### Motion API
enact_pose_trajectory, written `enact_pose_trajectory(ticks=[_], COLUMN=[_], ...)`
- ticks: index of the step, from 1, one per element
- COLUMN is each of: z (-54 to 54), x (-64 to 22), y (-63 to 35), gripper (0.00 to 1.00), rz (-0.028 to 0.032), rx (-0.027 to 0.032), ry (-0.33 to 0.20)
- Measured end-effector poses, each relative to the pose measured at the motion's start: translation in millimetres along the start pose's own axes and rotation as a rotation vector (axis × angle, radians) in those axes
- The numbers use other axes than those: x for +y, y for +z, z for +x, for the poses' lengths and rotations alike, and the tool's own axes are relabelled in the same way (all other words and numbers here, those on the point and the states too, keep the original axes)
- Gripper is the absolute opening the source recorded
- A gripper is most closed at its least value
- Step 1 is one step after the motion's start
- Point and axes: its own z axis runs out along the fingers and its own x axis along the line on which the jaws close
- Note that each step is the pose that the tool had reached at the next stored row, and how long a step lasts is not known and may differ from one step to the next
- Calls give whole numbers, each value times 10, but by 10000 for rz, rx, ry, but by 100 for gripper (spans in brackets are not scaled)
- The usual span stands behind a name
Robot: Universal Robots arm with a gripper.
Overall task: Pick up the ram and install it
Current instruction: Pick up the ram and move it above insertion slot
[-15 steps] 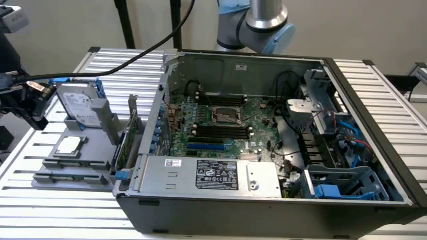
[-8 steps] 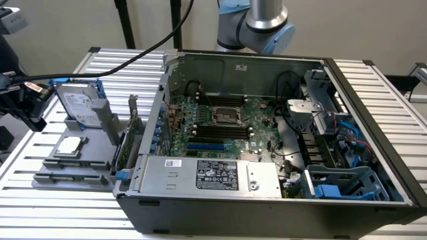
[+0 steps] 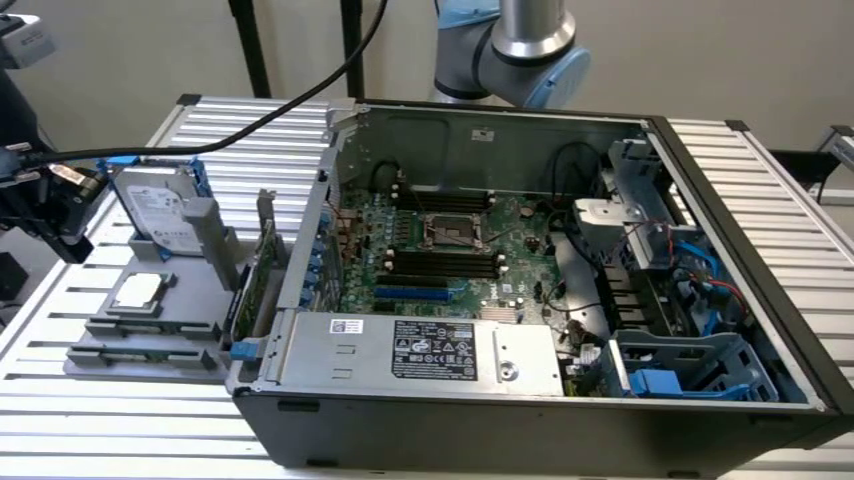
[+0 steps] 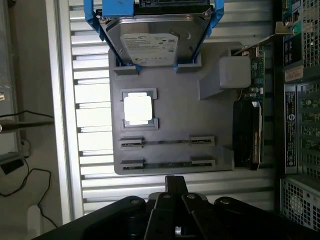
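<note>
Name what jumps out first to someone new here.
The open computer case dominates the exterior view's centre and right, motherboard exposed. At the exterior view's left a grey tray holds a blue-railed hard drive, a silver processor and thin ram sticks. The shut gripper hangs by the tray's ram side.

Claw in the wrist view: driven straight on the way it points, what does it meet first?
Probably the nearer ram stick slotted in the gray tray, or the tray edge just beside it; depth is unclear.
</note>
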Motion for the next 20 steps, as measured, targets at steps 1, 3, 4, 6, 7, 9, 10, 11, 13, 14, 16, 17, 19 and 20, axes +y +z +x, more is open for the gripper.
enact_pose_trajectory(ticks=[1,3,4,6,7,9,10,11,13,14,16,17,19,20], z=[0,0,0,-1,-1,-1,-1,-1,-1,0,-1,-1,0,0], x=[0,0,0,0,0,0,0,0,-1,-1,-1,-1,-1,-1], y=[0,0,0,1,3,7,9,11,15,18,22,25,29,32], gripper=[11,11,11,11,11,11,11,11,11,11,11,11,11,11], rz=[0,0,2,-1,-6,-14,-18,-21,-29,-33,-40,-45,-51,-56], rx=[0,0,2,10,15,25,30,36,47,52,63,68,80,85], ry=[-1,0,-11,-267,-454,-813,-993,-1172,-1532,-1718,-2087,-2274,-2633,-2817])
